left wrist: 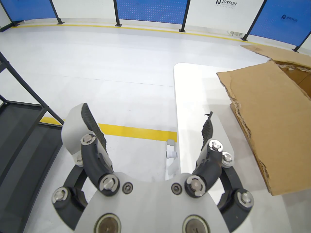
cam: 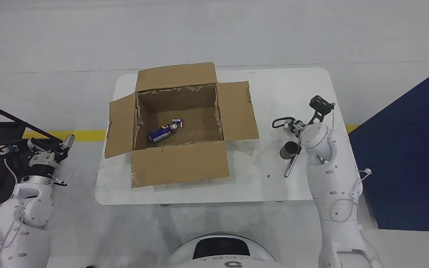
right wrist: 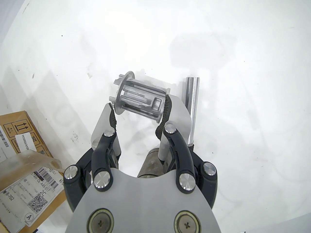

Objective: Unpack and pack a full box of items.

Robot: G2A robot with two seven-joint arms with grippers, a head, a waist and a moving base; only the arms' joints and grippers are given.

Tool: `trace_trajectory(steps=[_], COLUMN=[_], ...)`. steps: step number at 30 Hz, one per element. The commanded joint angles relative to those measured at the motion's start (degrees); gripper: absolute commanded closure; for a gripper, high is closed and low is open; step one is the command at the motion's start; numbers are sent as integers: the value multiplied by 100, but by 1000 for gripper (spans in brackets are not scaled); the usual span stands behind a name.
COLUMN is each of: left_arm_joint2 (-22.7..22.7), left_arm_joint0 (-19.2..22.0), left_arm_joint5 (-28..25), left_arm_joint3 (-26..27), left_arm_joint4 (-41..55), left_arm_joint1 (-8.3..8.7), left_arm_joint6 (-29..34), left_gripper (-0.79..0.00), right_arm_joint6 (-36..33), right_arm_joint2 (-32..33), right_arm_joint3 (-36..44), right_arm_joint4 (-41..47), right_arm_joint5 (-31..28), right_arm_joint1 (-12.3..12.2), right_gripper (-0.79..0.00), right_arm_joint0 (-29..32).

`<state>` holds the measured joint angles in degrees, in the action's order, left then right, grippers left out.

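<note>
An open cardboard box (cam: 228,110) stands on the white table (cam: 288,87), with a blue spray can (cam: 163,132) lying on its floor. My right gripper (cam: 281,123) hovers over the table to the right of the box. It is opening around a ribbed silver metal part (right wrist: 141,100), with one finger at each end (right wrist: 139,106). A shiny metal rod (right wrist: 192,107) and a dark cylinder (right wrist: 153,163) lie on the table just beside and below it. My left gripper (left wrist: 147,110) is open and holds nothing, off the table's left edge (cam: 67,142).
The box's flaps are folded outward: one (left wrist: 267,122) reaches toward the left table edge, and a labelled one (right wrist: 21,146) lies near the right gripper. A black metal rack (left wrist: 21,132) stands on the floor left of the table. Bare table surface (right wrist: 170,25) stretches beyond the ribbed part.
</note>
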<state>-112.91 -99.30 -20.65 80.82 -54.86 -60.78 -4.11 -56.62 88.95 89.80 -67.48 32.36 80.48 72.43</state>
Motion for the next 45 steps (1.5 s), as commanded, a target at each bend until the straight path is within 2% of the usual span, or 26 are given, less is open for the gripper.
trace_trajectory(steps=[1, 6, 13, 15, 18, 19, 20, 21, 35, 41, 45], left_arm_joint2=[0, 0, 0, 0, 0, 0, 0, 0, 0, 0, 0], left_arm_joint0=[0, 0, 0, 0, 0, 0, 0, 0, 0, 0, 0], left_arm_joint5=[0, 0, 0, 0, 0, 0, 0, 0, 0, 0, 0], left_arm_joint3=[0, 0, 0, 0, 0, 0, 0, 0, 0, 0, 0], left_arm_joint4=[0, 0, 0, 0, 0, 0, 0, 0, 0, 0, 0], left_arm_joint1=[0, 0, 0, 0, 0, 0, 0, 0, 0, 0, 0], left_arm_joint6=[0, 0, 0, 0, 0, 0, 0, 0, 0, 0, 0], left_gripper=[-785, -785, -785, -785, -785, -785, -785, -785, -785, -785, -785], right_arm_joint6=[-21, 26, 335, 584, 995, 1138, 1269, 1334, 1334, 1929, 2214], right_arm_joint2=[9, 18, 18, 43, 59, 49, 36, 34, 34, -143, -373], right_arm_joint3=[19, 230, 928, 1143, 1392, 1480, 1578, 1630, 1630, 1882, 2318], right_arm_joint4=[1, -8, 25, 115, 300, 382, 481, 564, 564, 1422, 1850], right_arm_joint5=[8, 90, 237, 295, 346, 333, 284, 247, 247, -219, -934], right_arm_joint1=[-5, -10, -3, 8, 31, 40, 48, 53, 53, 116, 129], right_gripper=[-409, -486, -493, -517, -514, -548, -770, -785, -785, -785, -785], right_arm_joint0=[11, 125, 538, 685, 905, 984, 1066, 1125, 1125, 1066, 1251])
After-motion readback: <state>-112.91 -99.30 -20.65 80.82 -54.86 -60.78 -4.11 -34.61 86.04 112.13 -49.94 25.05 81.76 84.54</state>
